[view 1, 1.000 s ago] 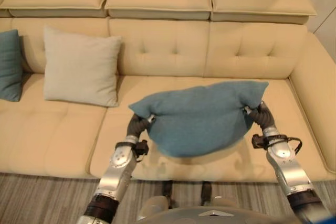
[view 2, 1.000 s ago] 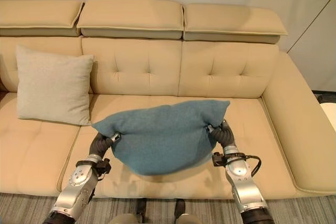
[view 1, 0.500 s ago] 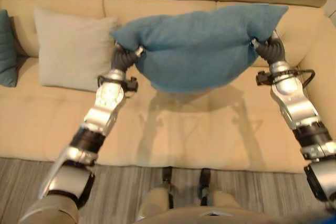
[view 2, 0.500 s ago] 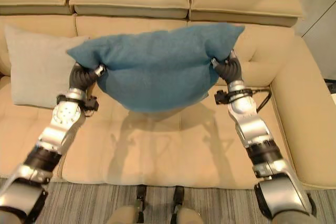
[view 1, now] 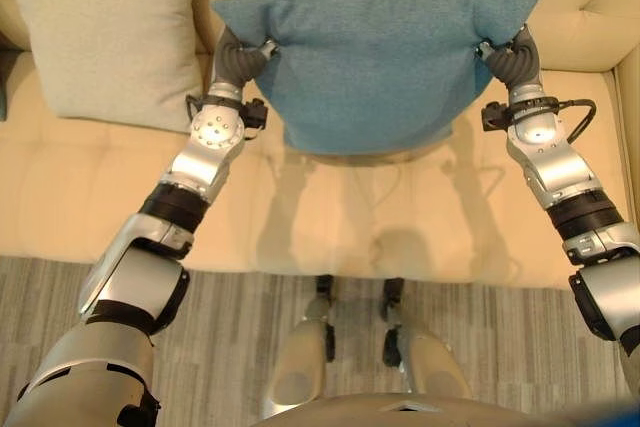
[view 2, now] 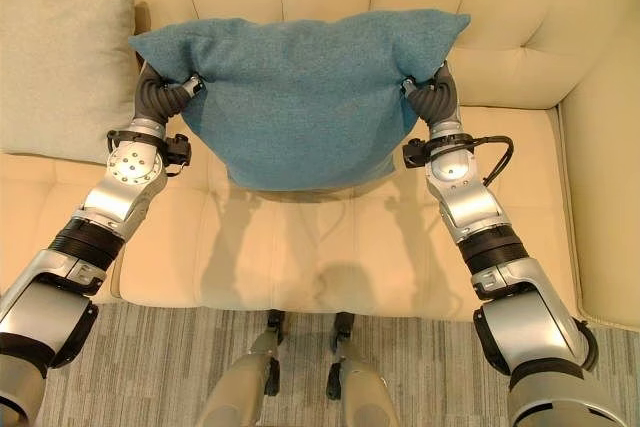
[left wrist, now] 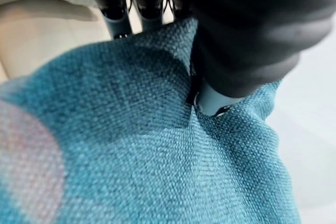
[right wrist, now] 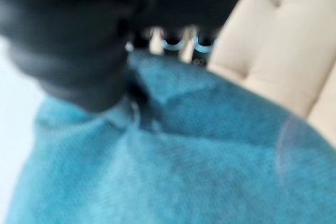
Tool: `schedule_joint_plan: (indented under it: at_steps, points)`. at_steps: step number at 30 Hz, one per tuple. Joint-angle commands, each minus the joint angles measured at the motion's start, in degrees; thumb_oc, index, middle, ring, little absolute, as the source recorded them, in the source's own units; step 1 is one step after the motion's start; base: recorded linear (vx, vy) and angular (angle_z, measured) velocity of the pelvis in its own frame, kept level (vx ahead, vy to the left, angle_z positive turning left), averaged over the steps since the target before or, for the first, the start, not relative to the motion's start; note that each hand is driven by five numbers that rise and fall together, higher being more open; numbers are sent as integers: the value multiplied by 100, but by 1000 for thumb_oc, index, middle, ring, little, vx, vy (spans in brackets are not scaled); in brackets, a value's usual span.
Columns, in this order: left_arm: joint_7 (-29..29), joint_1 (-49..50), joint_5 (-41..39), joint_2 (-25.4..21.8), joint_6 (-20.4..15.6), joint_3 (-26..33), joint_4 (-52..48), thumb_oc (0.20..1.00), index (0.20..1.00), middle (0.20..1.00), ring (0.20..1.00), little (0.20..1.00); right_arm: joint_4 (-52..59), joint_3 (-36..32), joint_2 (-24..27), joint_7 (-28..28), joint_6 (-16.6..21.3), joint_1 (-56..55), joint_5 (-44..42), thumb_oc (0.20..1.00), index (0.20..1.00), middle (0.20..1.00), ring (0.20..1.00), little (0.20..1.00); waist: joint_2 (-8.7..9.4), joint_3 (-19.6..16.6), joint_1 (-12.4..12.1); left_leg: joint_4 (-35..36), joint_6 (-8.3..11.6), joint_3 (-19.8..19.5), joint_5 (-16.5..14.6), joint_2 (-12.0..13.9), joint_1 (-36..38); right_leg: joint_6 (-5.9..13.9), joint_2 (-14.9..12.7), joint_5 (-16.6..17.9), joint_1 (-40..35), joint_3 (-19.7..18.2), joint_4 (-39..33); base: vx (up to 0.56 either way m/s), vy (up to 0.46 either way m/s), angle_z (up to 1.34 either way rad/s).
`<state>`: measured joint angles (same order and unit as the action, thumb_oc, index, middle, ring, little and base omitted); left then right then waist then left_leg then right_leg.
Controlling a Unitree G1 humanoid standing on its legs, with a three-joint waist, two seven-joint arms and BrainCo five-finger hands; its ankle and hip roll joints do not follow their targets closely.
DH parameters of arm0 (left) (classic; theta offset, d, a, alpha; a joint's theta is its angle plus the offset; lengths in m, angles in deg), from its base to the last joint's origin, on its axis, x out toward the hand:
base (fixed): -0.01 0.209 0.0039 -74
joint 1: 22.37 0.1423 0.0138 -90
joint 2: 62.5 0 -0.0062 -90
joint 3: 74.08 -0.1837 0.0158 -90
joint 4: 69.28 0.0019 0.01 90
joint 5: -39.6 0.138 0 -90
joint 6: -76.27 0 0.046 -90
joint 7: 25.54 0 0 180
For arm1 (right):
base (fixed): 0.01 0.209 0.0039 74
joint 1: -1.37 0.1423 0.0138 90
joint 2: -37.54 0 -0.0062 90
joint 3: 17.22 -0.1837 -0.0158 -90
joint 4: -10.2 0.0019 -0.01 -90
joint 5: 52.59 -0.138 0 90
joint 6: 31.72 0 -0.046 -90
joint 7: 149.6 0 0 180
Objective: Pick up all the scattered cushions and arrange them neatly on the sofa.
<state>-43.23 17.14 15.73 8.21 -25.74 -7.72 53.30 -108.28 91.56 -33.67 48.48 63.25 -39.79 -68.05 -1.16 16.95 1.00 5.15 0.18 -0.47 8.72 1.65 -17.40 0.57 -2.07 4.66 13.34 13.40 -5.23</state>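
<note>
Above sofa (view 1: 330, 217) — teal cushion (view 1: 375, 62) (both hands)

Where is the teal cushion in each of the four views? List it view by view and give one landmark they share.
Left eye view: teal cushion upper centre, gripped by left hand and right hand, over the sofa.
Right eye view: upper centre, same grip.
Left wrist view: it covers the lower part.
Right wrist view: it covers the lower part.
Shared landmark: the beige sofa, behind the cushion in every view.
</note>
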Motion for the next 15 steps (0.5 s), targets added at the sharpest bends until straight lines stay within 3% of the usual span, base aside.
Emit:
schedule_joint_plan:
  at_steps: [1,15]
  points:
    - [-441,-821,-73,-518,-468,416,521,200,200,200,200,200,-146,-283,331,494,466,757,-196,200,200,200,200,200,190,-218,105,-237,94,259,-953,-77,156,294,-325,-638,243,-176,382,0,0,0]
    - [-540,-1272,-275,-472,-600,350,518,200,200,200,200,200,-206,-288,404,662,568,1189,-208,200,200,200,200,200,222,-112,161,-423,117,300,-972,-114,-244,328,-360,-573,584,-206,422,14,-1,0]
